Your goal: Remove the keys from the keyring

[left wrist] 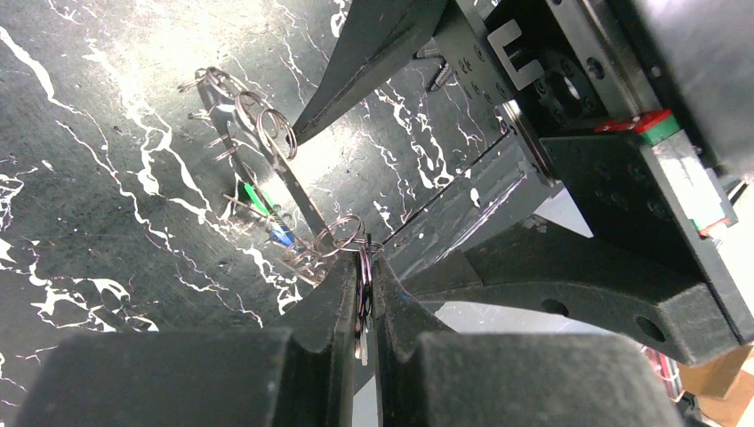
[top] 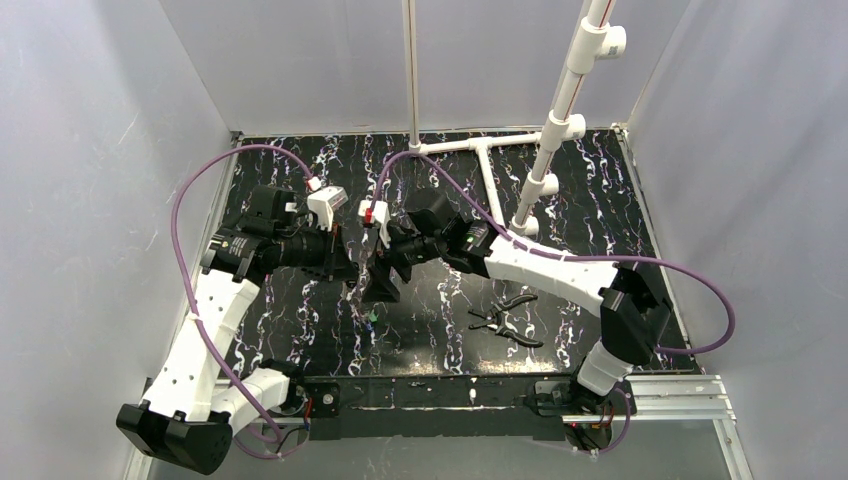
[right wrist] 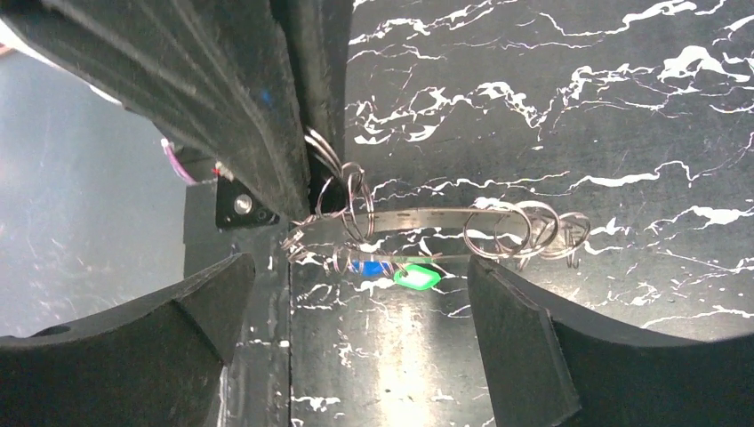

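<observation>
My left gripper (left wrist: 364,267) is shut on the thin silvery keyring (left wrist: 364,277), which stands edge-on between its fingertips. A flat metal strip (right wrist: 427,218) with more wire rings (right wrist: 525,229) runs out from that ring. The blue key (right wrist: 366,265) and the green key (right wrist: 416,277) sit just under the strip; I cannot tell whether they touch the table. My right gripper (right wrist: 356,338) is open and empty, its fingers (right wrist: 533,338) wide apart on either side of the keys. In the top view both grippers (top: 358,272) (top: 383,280) meet nose to nose, with the keys (top: 370,319) just in front.
Black-handled pliers (top: 505,320) lie on the marbled black table to the right of the grippers. A white pipe frame (top: 480,145) stands at the back. Grey walls close in the left, right and back sides.
</observation>
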Motion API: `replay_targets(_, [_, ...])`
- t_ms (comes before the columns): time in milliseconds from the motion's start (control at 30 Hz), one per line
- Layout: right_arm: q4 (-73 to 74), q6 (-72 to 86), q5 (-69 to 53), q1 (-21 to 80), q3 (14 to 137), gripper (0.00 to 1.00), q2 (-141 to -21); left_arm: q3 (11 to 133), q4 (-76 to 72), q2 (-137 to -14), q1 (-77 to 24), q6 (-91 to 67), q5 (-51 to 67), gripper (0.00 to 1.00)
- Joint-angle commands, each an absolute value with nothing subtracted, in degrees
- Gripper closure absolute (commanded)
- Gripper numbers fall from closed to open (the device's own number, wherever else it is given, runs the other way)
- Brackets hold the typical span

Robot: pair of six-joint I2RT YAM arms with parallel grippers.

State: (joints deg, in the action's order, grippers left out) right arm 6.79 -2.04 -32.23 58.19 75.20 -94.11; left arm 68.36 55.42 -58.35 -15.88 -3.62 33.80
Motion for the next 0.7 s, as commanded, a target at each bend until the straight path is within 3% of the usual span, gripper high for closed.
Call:
replay_targets(0, [1.8, 6.0, -28.8, 58.6, 77.8, 0.02, -93.6, 68.8, 54.1, -57.8, -15.8, -5.7, 33.7, 1.00])
replay_targets(567, [4.1, 8.4, -17.1, 60.7, 78.9, 0.02, -94.7, 68.8, 51.9, -58.1, -13.8, -13.2, 35.3, 1.00])
replay_targets(667, [5.7, 6.3, -15.0, 60.7, 78.4, 0.07, -94.0, 69.1, 51.9, -57.2, -13.7, -13.1, 35.4, 1.00])
